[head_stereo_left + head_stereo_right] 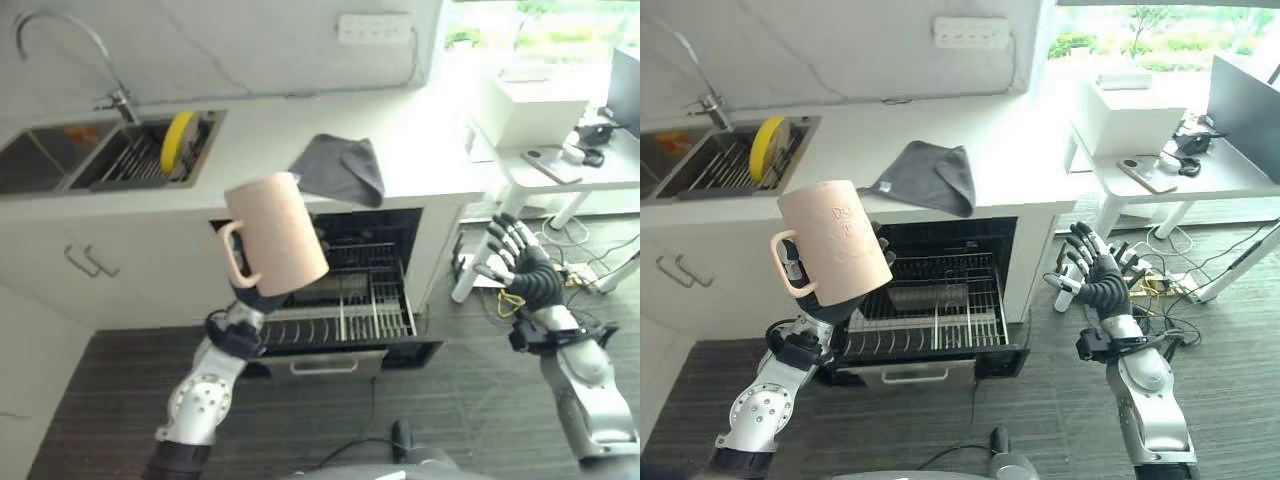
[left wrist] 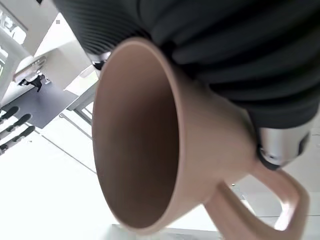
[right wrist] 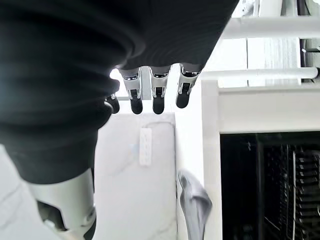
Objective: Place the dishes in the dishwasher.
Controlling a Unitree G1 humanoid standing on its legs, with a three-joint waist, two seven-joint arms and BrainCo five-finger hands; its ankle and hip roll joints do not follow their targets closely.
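My left hand [image 1: 825, 300] gripped the mug [image 1: 276, 233] above the rack [image 1: 345, 300]. Right hand [image 1: 1100, 272] idle, fingers spread. Next: lower mug inverted onto rack's front edge.

Sink [image 1: 60, 150] at the bench's [image 1: 1010, 160] left end, a plate [image 1: 178, 140] standing on edge in its rack. Cloth [image 1: 930, 175] on the bench front edge, directly above the open dishwasher [image 1: 940, 290]. Mug [image 1: 830, 240] held up left of the cloth by the left robot hand [image 1: 840, 300]. Right robot hand [image 1: 1095, 270] right of the dishwasher. Desk [image 1: 1200, 170] far right.
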